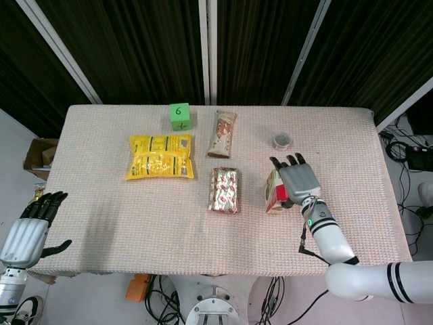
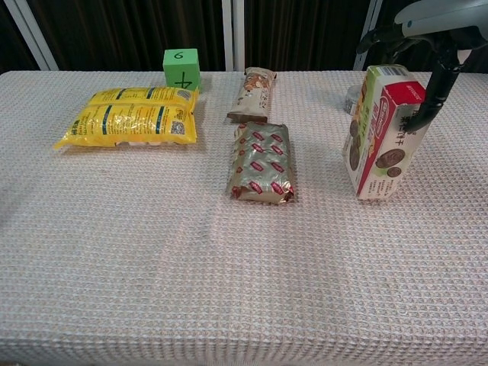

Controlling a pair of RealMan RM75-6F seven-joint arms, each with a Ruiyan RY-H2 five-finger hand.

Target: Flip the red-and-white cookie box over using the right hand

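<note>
The red-and-white cookie box stands on its small end at the right of the table, its red face with cookie pictures turned toward the chest view. My right hand lies over the box's top, with its fingers reaching across the far side and the thumb pressing on the red near face, so it grips the box. My left hand hangs open off the table's near left corner and holds nothing.
A foil snack pack lies just left of the box. Behind the box sits a small tin. Further left are a brown bar, a yellow bag and a green cube.
</note>
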